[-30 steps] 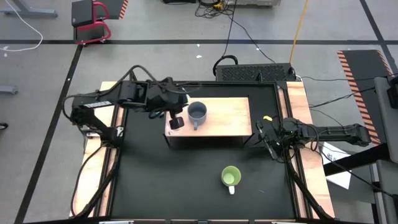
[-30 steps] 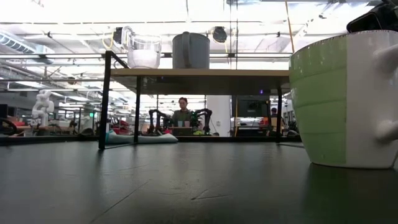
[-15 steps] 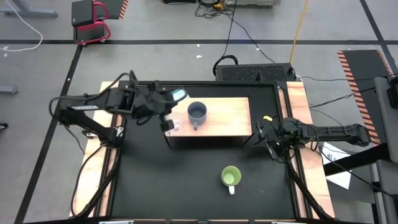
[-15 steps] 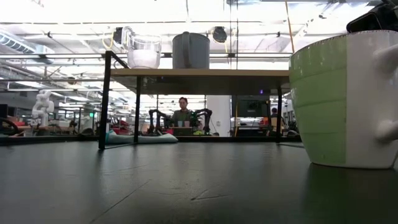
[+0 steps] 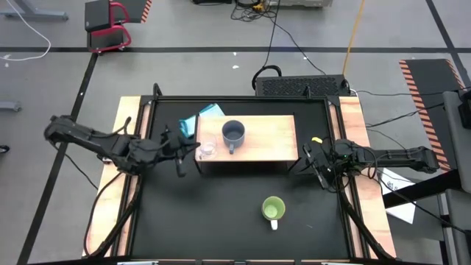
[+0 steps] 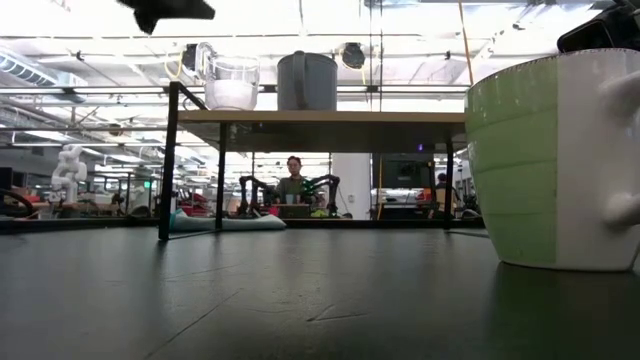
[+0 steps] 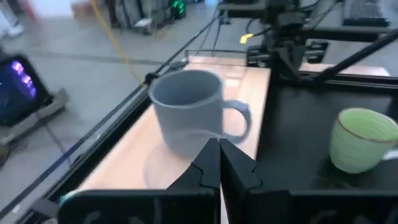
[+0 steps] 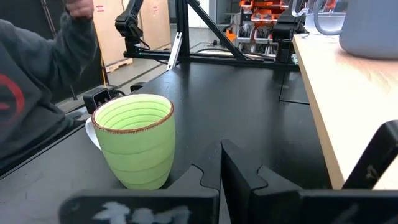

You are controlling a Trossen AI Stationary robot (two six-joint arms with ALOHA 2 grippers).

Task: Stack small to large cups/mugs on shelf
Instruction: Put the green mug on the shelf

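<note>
A small clear glass cup (image 5: 207, 150) (image 6: 232, 82) stands on its base at the left end of the light wooden shelf (image 5: 272, 143) (image 6: 330, 117). A grey-blue mug (image 5: 234, 133) (image 7: 186, 112) stands upright beside it, toward the shelf's middle. A green mug with a white handle (image 5: 273, 210) (image 8: 134, 140) stands on the black table, near of the shelf. My left gripper (image 5: 180, 151) (image 7: 219, 163) is shut, just left of the shelf and the glass cup. My right gripper (image 5: 318, 165) (image 8: 221, 167) is shut and waits off the shelf's right end.
A teal cloth (image 5: 202, 116) lies on the table off the shelf's far left corner. In the right wrist view a person's dark sleeve (image 8: 37, 93) shows beyond the table. There is open black table (image 5: 191, 213) left of the green mug.
My left arm has drawn back from over the shelf's left end toward the table's left edge and a little toward the near edge. The glass cup has stayed standing on the shelf. The teal cloth, covered by the arm before, now shows.
</note>
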